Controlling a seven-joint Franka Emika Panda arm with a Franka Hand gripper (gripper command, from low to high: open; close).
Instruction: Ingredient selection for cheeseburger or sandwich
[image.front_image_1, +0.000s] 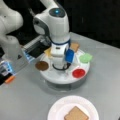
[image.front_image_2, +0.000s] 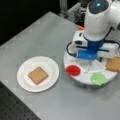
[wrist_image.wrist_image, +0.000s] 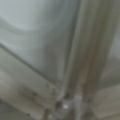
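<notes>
One brown toast square (image.front_image_1: 75, 114) (image.front_image_2: 38, 75) lies on the white paper plate (image.front_image_1: 53, 110) (image.front_image_2: 22, 75), with nothing on top of it. The other ingredients sit in a round white divided tray (image.front_image_1: 62, 79) (image.front_image_2: 82, 83): a dark round patty (image.front_image_1: 41, 65), a yellow cheese square (image.front_image_1: 47, 52) half hidden by the arm, and a second toast square (image.front_image_1: 74, 46) (image.front_image_2: 114, 64). My gripper (image.front_image_1: 60, 67) points straight down over the tray's centre, low above it. Its fingers are hidden by the hand. The wrist view shows only the tray's white dividers (wrist_image.wrist_image: 75, 62) from very close.
A green lettuce-like piece (image.front_image_1: 85, 58) (image.front_image_2: 98, 78) and a red disc (image.front_image_1: 78, 73) (image.front_image_2: 73, 70) also lie in the tray. The arm's base (image.front_image_1: 12, 50) stands at a front view's left, with a small orange item (image.front_image_1: 10, 79) beside it.
</notes>
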